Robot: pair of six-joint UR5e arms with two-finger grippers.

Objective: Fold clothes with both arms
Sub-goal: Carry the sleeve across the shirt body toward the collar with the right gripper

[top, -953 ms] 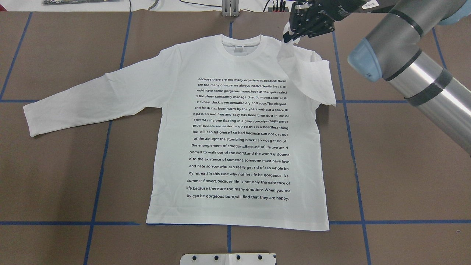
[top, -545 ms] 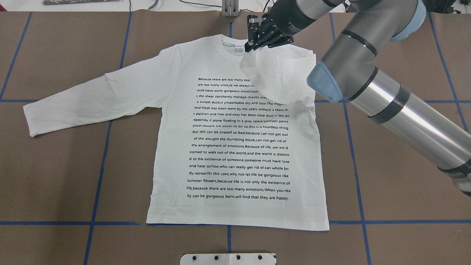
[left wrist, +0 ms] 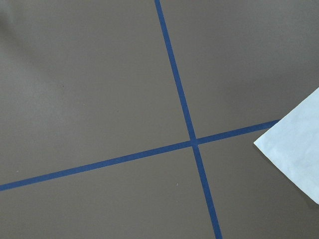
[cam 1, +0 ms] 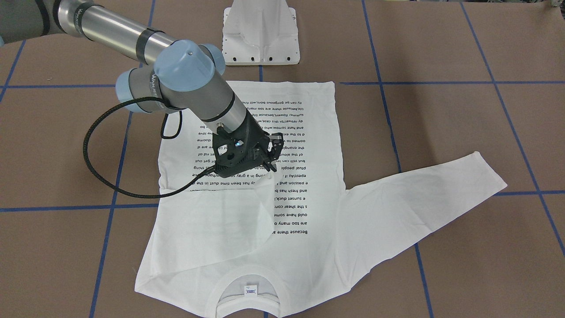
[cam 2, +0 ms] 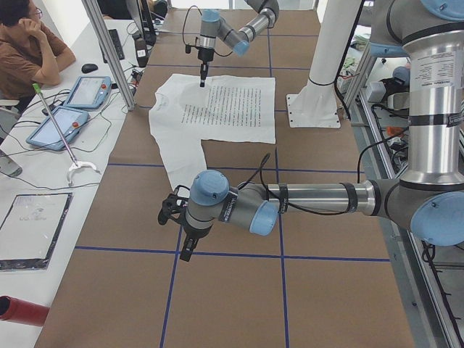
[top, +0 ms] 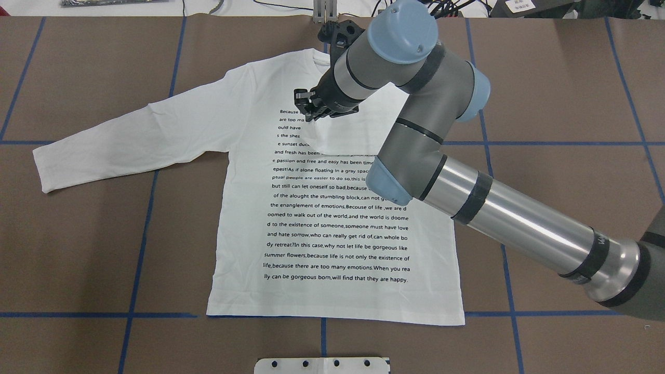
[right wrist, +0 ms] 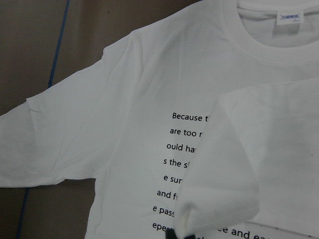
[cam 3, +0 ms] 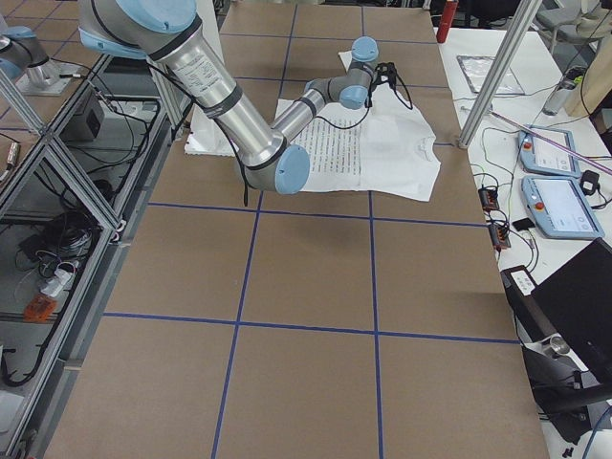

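The white long-sleeved T-shirt [top: 337, 228] lies flat with its black text up and its collar [cam 1: 249, 276] at the far side. My right gripper [top: 310, 111] is shut on the cuff of the right sleeve [top: 353, 135] and holds it low over the upper chest, so the sleeve lies folded across the text. The front view shows the same grip [cam 1: 269, 167]. The right wrist view shows the folded sleeve [right wrist: 269, 159] and the neck label [right wrist: 290, 17]. The other sleeve [top: 130, 135] lies stretched out. My left gripper [cam 2: 185, 248] hovers over bare table near that sleeve's cuff [left wrist: 294, 149]; I cannot tell if it is open.
The white pedestal base [cam 1: 260, 31] stands just in front of the shirt's hem, with its edge in the overhead view [top: 322, 365]. Blue tape lines [top: 140, 249] cross the brown table. An operator [cam 2: 29, 43] sits by tablets [cam 2: 72, 109] beyond the far edge.
My right gripper has carried the sleeve cuff from the right shoulder, past the collar, leftward and down onto the upper chest. The folded sleeve now covers more of the text.
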